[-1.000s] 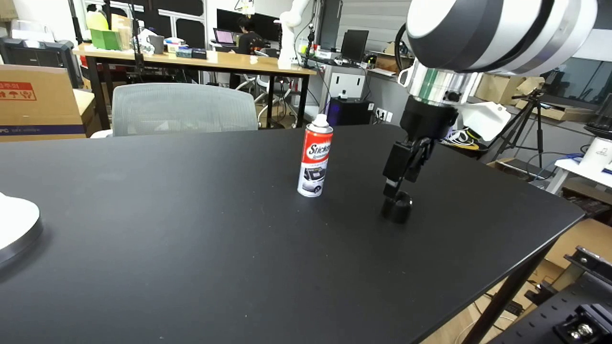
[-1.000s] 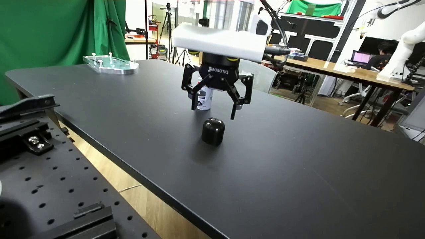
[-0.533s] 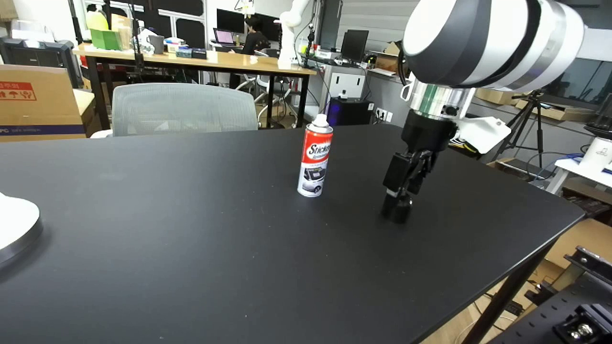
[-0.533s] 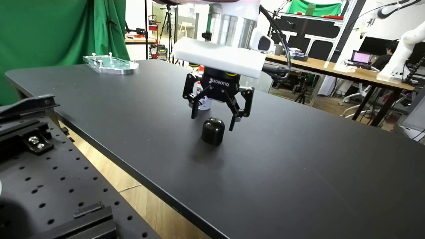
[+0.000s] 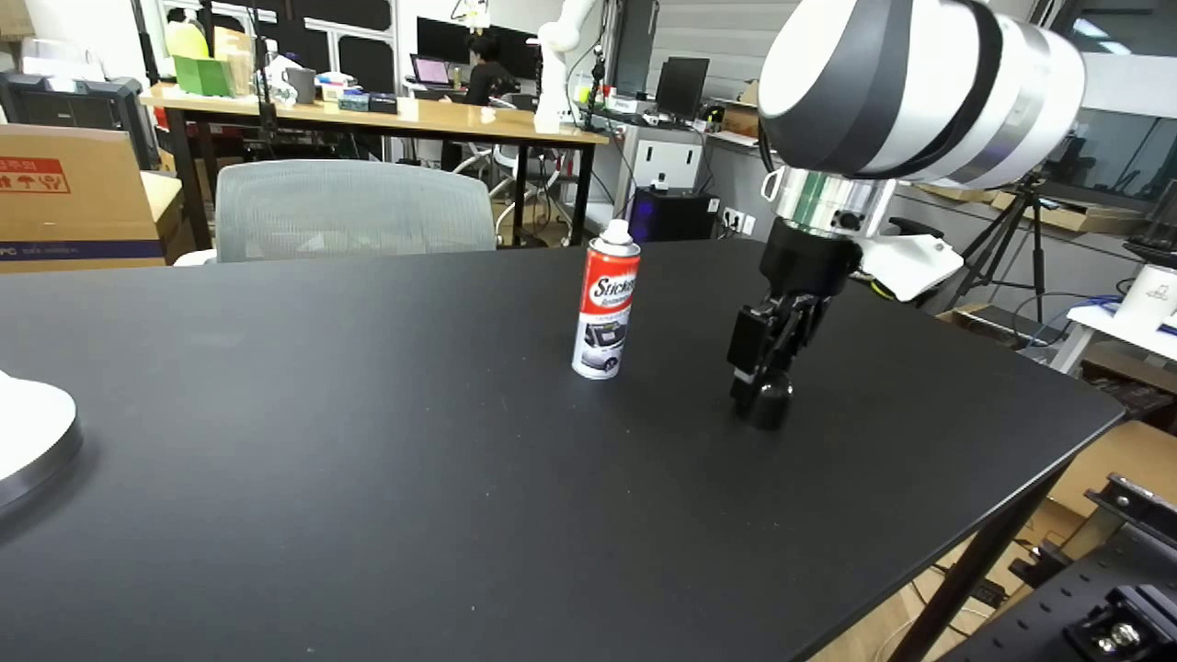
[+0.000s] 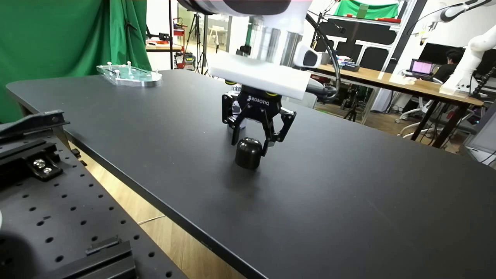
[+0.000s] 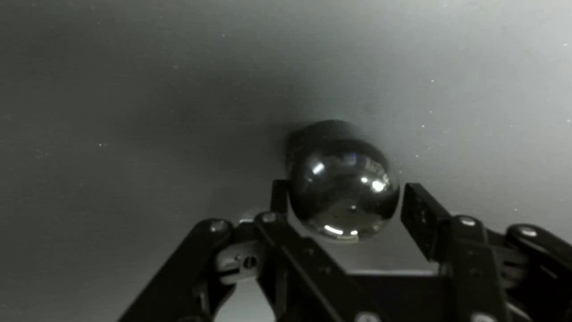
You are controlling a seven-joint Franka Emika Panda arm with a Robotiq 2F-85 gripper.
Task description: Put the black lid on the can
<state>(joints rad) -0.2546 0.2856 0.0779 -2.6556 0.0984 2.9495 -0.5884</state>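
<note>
The glossy black lid (image 6: 248,157) stands dome up on the black table, and in the wrist view the lid (image 7: 344,179) fills most of the space between the fingers. My gripper (image 6: 249,148) is lowered around it, one finger on each side. In the wrist view the left finger (image 7: 279,197) looks close against the lid, while a thin gap shows beside the right finger (image 7: 422,219). The can (image 5: 607,308) is upright, red and white with a white nozzle on top, apart from the gripper. In an exterior view my gripper partly hides the can (image 6: 235,88).
A clear plate with metal posts (image 6: 131,75) lies at a far table corner. A grey chair (image 5: 354,211) stands behind the table. A white round object (image 5: 32,432) sits at the table's side. A perforated black metal base (image 6: 77,228) borders the table edge.
My gripper has come down over the lid, and its fingers have drawn much closer together around it. The lid and the can have stayed in place.
</note>
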